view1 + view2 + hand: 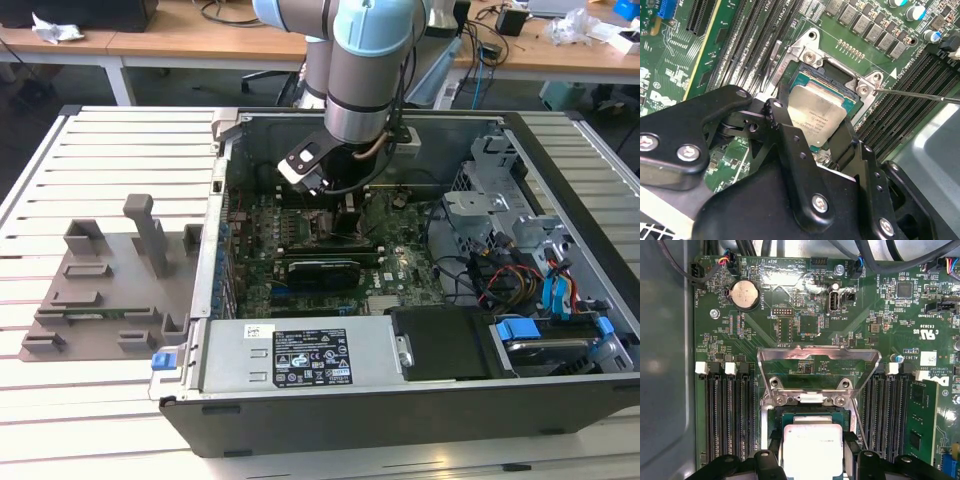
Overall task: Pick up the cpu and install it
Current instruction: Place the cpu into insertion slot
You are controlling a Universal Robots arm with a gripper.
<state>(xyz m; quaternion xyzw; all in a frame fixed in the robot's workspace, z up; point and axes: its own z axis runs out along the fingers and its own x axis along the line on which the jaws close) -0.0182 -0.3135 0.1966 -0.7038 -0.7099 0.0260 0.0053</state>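
On a white slatted table (120,150), we are working inside an open grey computer case (400,420).
Our black two-finger gripper (815,127) is pinching the small silver-topped square cpu (812,450) by opposite edges, over the dark socket frame (772,422) mid-motherboard; we are judging it light, stiff, pin-fragile.

A robotics lab: an open computer case (400,415) on a slatted bench (90,410) (cluttered desks (200,45) behind).
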